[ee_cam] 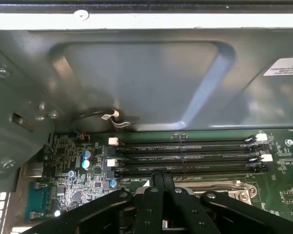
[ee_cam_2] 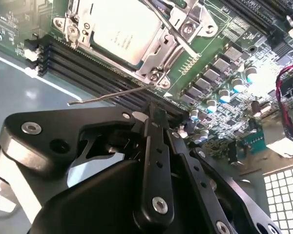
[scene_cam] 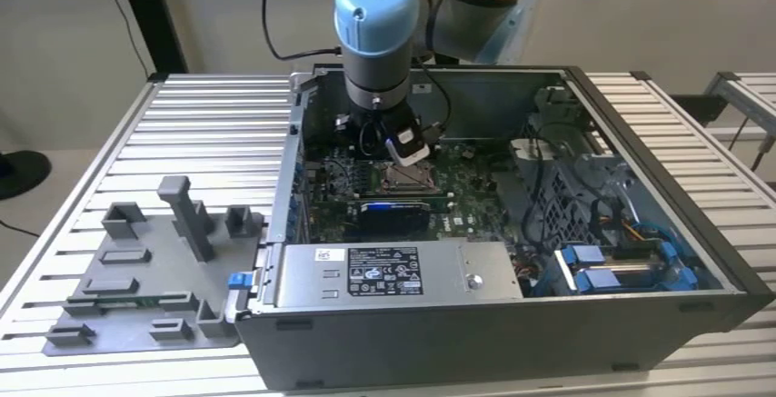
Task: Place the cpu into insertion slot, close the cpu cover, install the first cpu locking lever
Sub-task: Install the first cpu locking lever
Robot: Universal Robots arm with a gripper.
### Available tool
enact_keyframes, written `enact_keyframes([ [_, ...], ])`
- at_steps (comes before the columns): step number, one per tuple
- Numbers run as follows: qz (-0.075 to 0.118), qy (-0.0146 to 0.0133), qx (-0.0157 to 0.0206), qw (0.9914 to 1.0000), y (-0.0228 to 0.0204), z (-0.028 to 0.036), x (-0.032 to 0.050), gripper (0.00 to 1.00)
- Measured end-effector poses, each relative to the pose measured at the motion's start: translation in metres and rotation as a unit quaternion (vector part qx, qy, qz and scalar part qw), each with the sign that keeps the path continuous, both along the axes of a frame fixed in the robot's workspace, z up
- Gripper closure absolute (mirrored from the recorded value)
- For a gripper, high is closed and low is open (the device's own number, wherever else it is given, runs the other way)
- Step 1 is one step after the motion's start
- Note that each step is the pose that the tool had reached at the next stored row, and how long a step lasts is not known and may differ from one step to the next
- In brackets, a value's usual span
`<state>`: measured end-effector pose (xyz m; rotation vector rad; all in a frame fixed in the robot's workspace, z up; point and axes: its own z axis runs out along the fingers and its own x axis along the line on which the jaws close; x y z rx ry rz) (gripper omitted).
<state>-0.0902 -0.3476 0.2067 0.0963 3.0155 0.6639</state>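
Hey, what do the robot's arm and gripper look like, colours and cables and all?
The arm is a round tube with light blue joint caps and a silver-grey segment; black cables loop beside it. The gripper is matte black, built of linked bars with silver screw heads.

silvery cpu (ee_cam_2: 118, 30) in insertion slot (scene_cam: 406, 177), cpu cover (ee_cam_2: 157, 50) closed over it

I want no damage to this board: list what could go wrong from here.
1. The loose locking lever juts out over the memory slots just ahead of the gripper; so thin a wire may slip off its shut tip and spring back.
2. A push that runs low could scrape those slots or the capacitors near the cpu cover.
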Motion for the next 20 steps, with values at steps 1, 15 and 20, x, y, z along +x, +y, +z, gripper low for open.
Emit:
enact_keyframes([
  [1, 0.000, 0.0000, 0.0000, 1.00000, 0.0000, 0.0000, 0.0000, 1.00],
  [15, 0.000, -0.0008, 0.0000, 1.00000, 0.0000, -0.0045, 0.0043, 1.00],
  [20, 0.000, -0.0014, 0.0000, 1.00000, 0.0000, -0.0058, 0.0074, 1.00],
])
